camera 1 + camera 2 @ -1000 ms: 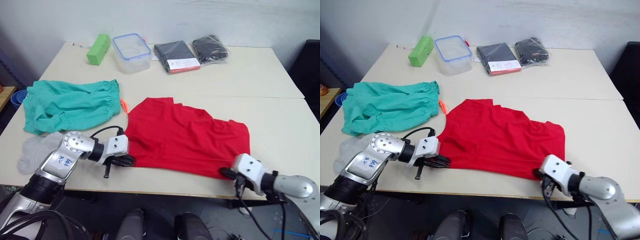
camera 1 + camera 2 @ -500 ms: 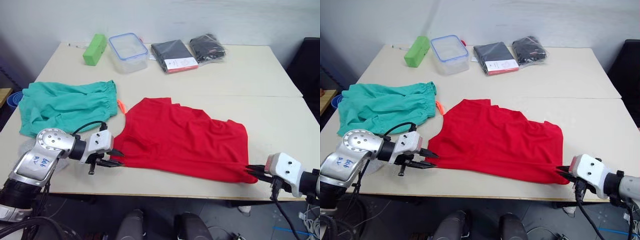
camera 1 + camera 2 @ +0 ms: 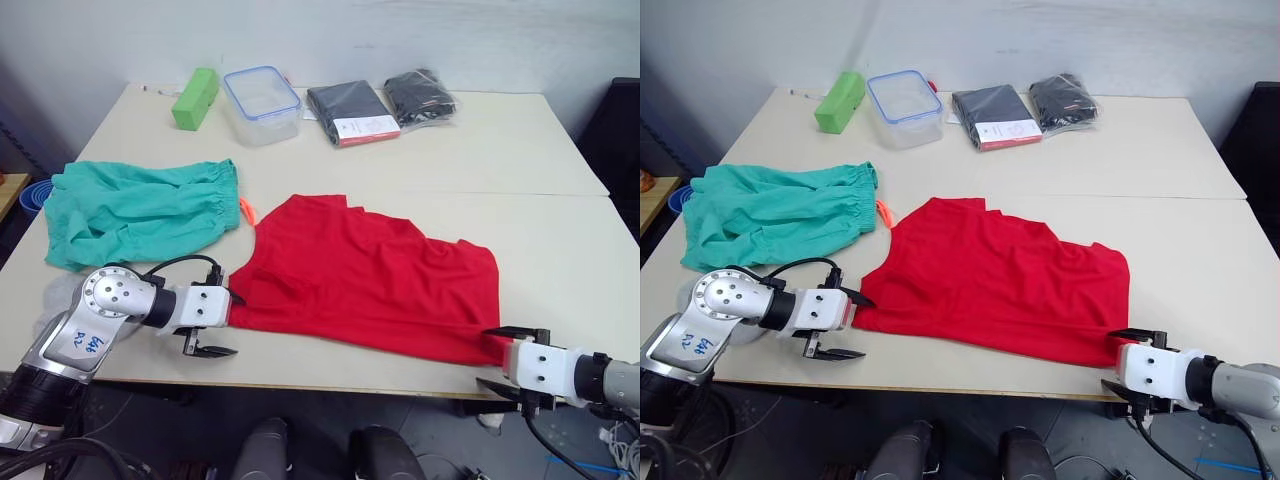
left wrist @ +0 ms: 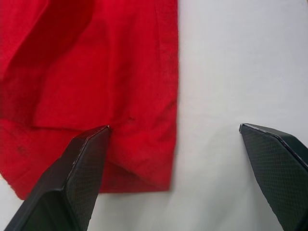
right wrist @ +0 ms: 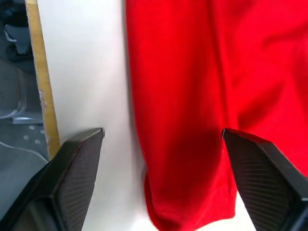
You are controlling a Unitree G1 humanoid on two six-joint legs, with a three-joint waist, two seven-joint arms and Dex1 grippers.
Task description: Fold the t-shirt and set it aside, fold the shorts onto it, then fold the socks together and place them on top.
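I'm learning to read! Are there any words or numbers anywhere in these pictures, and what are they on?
Blue marks on the round grey joint of the robot's left arm: handwritten, too scrawled to read.
White label on the flat black clothes packet: has red print, too small to read.
Red t-shirt, green shorts, green block, plastic box: no writing that I can see.

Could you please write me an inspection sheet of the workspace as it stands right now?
Surface: pale table, two tops butted together.
T-shirt: red, lying flat, partly folded.
Shorts: teal, spread out at the robot's left.
Socks: grey, by the near left edge, partly behind the left arm.
Clutter: green block, clear box, two black clothes packs at the far edge.
Left gripper: open, at the t-shirt's near left corner.
Right gripper: open, at its near right corner.
Cables: black cable looping over the left arm.
Surroundings: plain wall behind.
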